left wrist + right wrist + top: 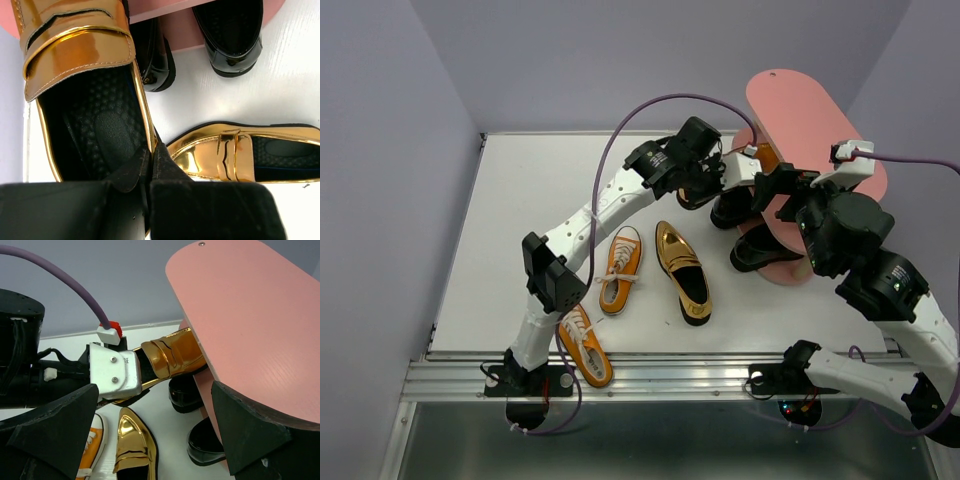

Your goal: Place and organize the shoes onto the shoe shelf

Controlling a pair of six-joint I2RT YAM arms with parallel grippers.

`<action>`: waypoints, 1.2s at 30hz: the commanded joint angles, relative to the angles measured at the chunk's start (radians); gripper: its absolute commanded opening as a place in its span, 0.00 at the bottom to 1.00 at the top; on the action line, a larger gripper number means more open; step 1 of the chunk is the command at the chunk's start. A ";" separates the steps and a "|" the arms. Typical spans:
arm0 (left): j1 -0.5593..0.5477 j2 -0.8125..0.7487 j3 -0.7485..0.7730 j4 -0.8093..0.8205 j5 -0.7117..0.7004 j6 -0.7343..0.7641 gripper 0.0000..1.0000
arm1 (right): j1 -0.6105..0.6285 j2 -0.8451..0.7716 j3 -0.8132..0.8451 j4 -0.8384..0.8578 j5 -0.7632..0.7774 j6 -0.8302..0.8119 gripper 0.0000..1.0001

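We are putting a gold loafer (80, 50) on the pink shoe shelf (800, 110) at 2 o'clock. Our left claw (152, 162) pinches its side. Our right claw (155, 385) is wide and holds nothing. Next we should slide it in flat, then let go. The other loafer (682, 270) and 2 orange sneakers (620, 268) lie on the white desk (520, 220). The walls (380, 150) are purple.
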 commanded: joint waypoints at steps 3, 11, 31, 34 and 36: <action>-0.003 -0.055 0.075 0.197 0.028 0.070 0.00 | 0.009 0.010 0.044 0.003 -0.022 0.023 1.00; -0.003 -0.028 0.078 0.246 0.022 0.105 0.00 | 0.009 0.014 0.047 -0.003 -0.028 0.031 1.00; -0.003 0.011 0.097 0.382 0.060 0.140 0.00 | 0.009 0.011 0.051 -0.029 -0.042 0.053 1.00; -0.003 0.014 0.095 0.409 0.064 0.142 0.00 | 0.009 0.013 0.050 -0.031 -0.045 0.056 1.00; -0.003 0.018 0.093 0.431 0.069 0.145 0.00 | 0.009 0.010 0.047 -0.031 -0.044 0.057 1.00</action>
